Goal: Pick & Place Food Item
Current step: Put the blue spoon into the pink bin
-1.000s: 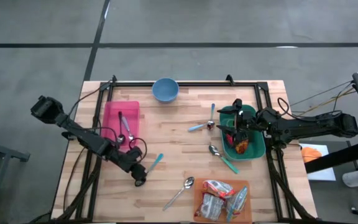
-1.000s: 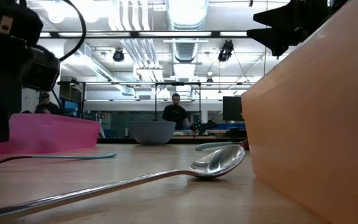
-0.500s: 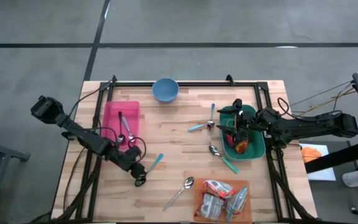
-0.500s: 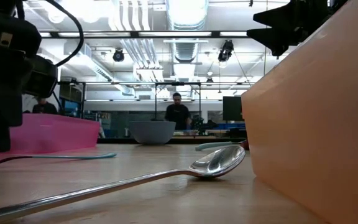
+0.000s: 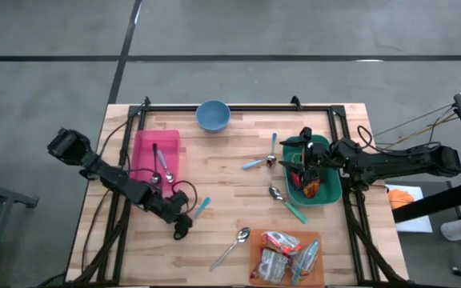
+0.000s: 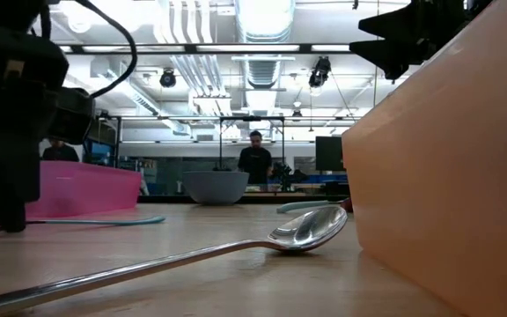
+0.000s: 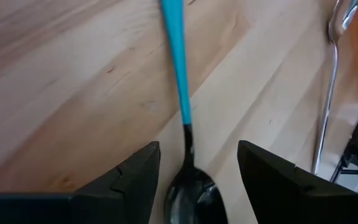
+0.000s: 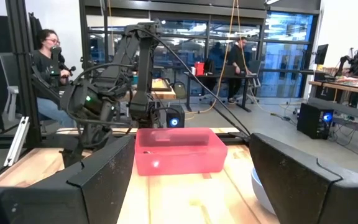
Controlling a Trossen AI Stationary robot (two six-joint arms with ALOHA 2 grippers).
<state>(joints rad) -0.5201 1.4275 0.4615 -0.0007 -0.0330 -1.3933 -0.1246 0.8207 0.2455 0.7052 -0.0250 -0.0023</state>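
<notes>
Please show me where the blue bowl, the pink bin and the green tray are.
blue bowl (image 5: 213,115), high view, its inside.
pink bin (image 5: 145,149), high view, bare floor.
green tray (image 5: 331,190), high view, its right rim.

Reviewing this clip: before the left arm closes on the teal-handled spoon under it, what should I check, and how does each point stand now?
1. Left gripper fingers open: ok.
2. Teal-handled spoon lies between the fingers: ok, its bowl sits in the gap.
3. Spoon flat on the wooden table, nothing on top of it: ok.
4. All-metal spoon clear of the grasp: ok, it lies apart.
5. Right gripper out of the way: ok, open over the green tray.
6. Fingers low enough to grip: cannot tell.
</notes>
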